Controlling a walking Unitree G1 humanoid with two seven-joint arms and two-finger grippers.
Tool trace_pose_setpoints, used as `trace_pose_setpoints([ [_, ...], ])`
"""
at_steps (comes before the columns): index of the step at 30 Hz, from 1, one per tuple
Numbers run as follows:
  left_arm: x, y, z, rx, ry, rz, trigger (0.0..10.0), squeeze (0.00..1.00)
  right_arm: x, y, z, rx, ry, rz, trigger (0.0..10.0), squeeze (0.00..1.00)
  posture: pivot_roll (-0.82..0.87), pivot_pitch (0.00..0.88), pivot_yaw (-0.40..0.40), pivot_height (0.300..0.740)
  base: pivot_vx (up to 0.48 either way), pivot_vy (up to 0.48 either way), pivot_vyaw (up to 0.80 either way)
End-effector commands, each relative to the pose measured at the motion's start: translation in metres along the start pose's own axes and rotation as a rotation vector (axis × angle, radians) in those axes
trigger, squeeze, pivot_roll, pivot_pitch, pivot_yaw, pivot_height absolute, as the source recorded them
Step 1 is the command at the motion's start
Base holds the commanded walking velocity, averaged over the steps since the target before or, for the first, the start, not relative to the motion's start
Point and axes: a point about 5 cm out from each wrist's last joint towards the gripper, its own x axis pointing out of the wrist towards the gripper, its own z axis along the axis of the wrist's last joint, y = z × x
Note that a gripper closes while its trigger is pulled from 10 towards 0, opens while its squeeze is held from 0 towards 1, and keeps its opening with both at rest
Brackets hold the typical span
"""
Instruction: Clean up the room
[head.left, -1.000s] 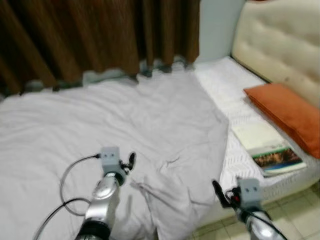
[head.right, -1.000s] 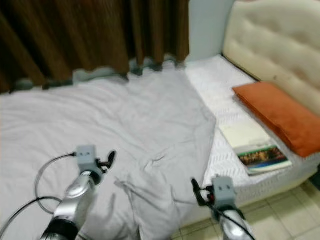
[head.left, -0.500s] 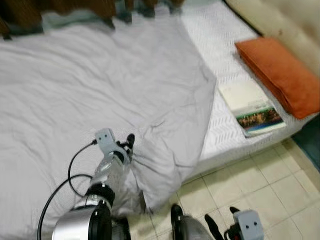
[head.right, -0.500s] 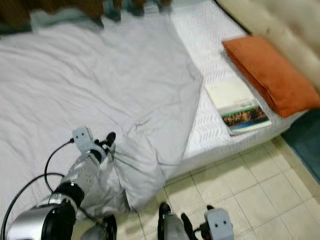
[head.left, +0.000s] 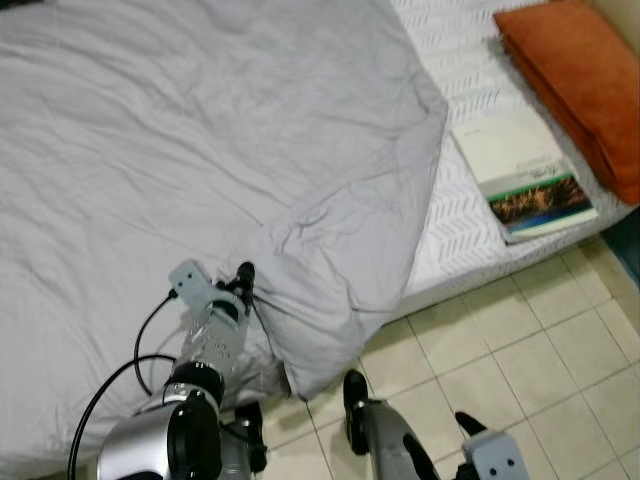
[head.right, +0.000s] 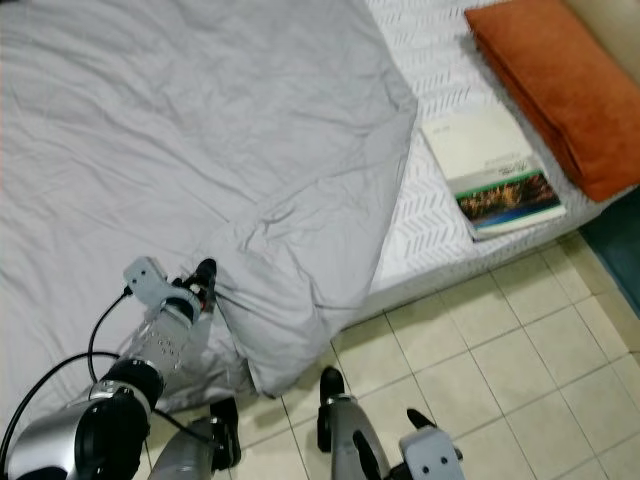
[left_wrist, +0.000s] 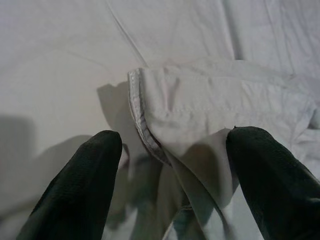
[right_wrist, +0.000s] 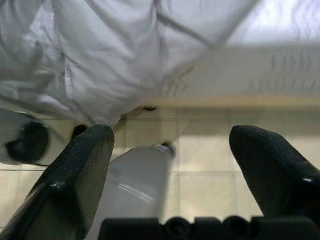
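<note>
A grey blanket covers most of the bed, and its near corner droops over the bed's edge towards the floor. My left gripper is at a raised fold of that corner. It is open, and the blanket's stitched hem lies between the two fingers. A book lies on the bare white mattress beside an orange pillow. My right gripper is held high over the tiled floor, open and holding nothing.
Beige floor tiles run along the bed's side. My own leg and black foot stand close to the hanging blanket corner. A dark mat edge shows at the far right.
The camera has tilted down, off the curtain and onto the floor. My right arm has come down a little and moved out over the tiles, still above bed height. The left gripper has come down to the blanket fold.
</note>
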Motion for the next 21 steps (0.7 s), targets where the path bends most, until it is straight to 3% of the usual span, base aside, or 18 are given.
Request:
trace_pose_setpoints([
  [1,-0.004,0.007,-0.014,-0.035,0.049,0.025,10.0,0.00,-0.005,0.006,-0.011,-0.041,0.038,0.024,10.0,0.00,-0.37,0.570,-0.020,0.740,0.000,0.000,0.00],
  [2,-0.003,0.002,-0.014,-0.053,0.048,0.005,10.0,0.00,0.002,0.004,-0.013,-0.124,0.017,0.046,10.0,0.00,-0.36,0.574,-0.009,0.740,0.000,0.000,0.00],
  [4,-0.003,0.002,-0.014,-0.053,0.048,0.005,10.0,0.00,0.002,0.004,-0.013,-0.124,0.017,0.046,10.0,0.00,-0.36,0.574,-0.009,0.740,0.000,0.000,0.00],
  [5,-0.001,-0.004,-0.014,-0.060,0.052,-0.018,10.0,0.00,0.010,0.003,-0.014,-0.200,0.000,0.065,10.0,0.00,-0.35,0.575,-0.001,0.740,0.000,0.000,0.00],
  [7,-0.001,-0.010,-0.016,-0.067,0.066,-0.042,10.0,0.00,0.015,0.004,-0.013,-0.244,-0.012,0.078,10.0,0.00,-0.35,0.580,0.004,0.740,0.000,0.000,0.00],
  [10,-0.001,-0.015,-0.021,-0.067,0.087,-0.061,10.0,0.00,0.019,0.006,-0.012,-0.277,-0.022,0.095,10.0,0.00,-0.36,0.581,0.004,0.740,0.000,0.000,0.00],
  [14,-0.004,-0.022,-0.036,-0.064,0.137,-0.080,10.0,0.00,0.015,0.022,-0.010,-0.310,-0.050,0.151,10.0,0.00,-0.38,0.584,0.007,0.740,0.000,0.000,0.00],
  [15,-0.005,-0.022,-0.039,-0.048,0.147,-0.081,0.0,0.00,0.014,0.026,-0.011,-0.309,-0.058,0.159,10.0,0.00,-0.37,0.584,0.012,0.740,0.000,0.000,0.00],
  [21,-0.006,-0.021,-0.042,-0.006,0.159,-0.084,0.0,0.00,0.013,0.032,-0.013,-0.295,-0.071,0.158,10.0,0.00,-0.37,0.578,0.018,0.740,0.000,0.000,0.00],
])
